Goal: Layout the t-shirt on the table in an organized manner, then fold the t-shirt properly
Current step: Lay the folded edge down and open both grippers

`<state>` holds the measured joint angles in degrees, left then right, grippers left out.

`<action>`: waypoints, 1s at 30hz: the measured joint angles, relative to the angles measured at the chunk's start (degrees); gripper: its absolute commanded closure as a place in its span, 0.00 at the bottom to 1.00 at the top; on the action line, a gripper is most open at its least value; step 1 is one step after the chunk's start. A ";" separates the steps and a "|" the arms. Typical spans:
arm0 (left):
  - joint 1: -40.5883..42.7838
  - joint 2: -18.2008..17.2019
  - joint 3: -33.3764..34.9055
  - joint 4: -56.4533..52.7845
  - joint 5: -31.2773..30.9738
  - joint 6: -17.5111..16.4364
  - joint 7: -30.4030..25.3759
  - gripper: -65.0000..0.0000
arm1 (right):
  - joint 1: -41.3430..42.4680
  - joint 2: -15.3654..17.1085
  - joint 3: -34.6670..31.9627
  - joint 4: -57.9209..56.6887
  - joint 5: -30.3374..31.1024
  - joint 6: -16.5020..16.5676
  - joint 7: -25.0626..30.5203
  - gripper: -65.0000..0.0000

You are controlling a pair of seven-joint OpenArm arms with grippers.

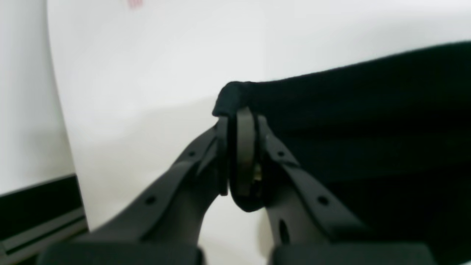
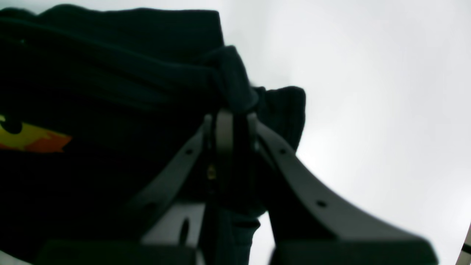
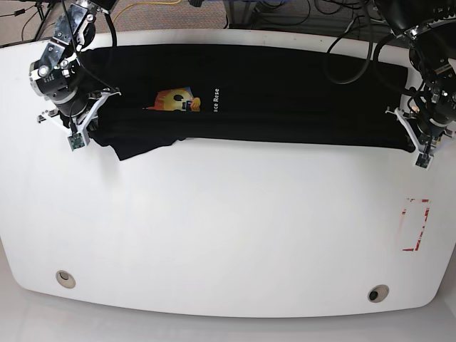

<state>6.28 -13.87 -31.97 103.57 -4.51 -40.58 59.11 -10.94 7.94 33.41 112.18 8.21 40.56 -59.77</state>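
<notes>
The black t-shirt (image 3: 285, 92) is stretched in a long band across the back of the white table (image 3: 228, 228), its yellow-orange emoji print (image 3: 174, 100) facing up near the left end. My right gripper (image 3: 77, 132), on the left of the base view, is shut on a bunched corner of the shirt (image 2: 110, 73), and the print (image 2: 29, 141) shows beside my right gripper (image 2: 232, 114). At the shirt's other end my left gripper (image 3: 419, 142) pinches a corner. In the left wrist view my left gripper (image 1: 241, 114) is shut on the cloth (image 1: 368, 110) well above the table (image 1: 147, 55).
Two round grommet holes (image 3: 65, 278) (image 3: 378, 293) sit near the table's front edge. A red-outlined rectangle (image 3: 415, 224) marks the right side. Cables (image 3: 285, 14) run behind the back edge. The table's side edge (image 1: 59, 92) is close to my left gripper.
</notes>
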 measured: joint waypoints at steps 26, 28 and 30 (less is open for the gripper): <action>7.37 -0.13 0.42 0.00 0.44 0.00 -0.15 0.99 | -7.06 -1.46 0.13 0.22 -0.48 -0.02 0.09 0.73; 7.63 -0.50 1.64 0.00 0.94 0.04 0.04 0.88 | -7.06 -1.42 0.15 0.22 -0.50 -0.02 0.04 0.54; 7.72 -0.68 2.80 -0.02 1.11 0.04 0.04 0.71 | -7.37 -1.40 0.31 0.22 -0.63 -0.07 0.04 0.35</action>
<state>14.00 -14.55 -29.17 103.55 -3.40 -40.53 59.16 -18.31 6.55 33.71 112.40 7.57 40.49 -59.72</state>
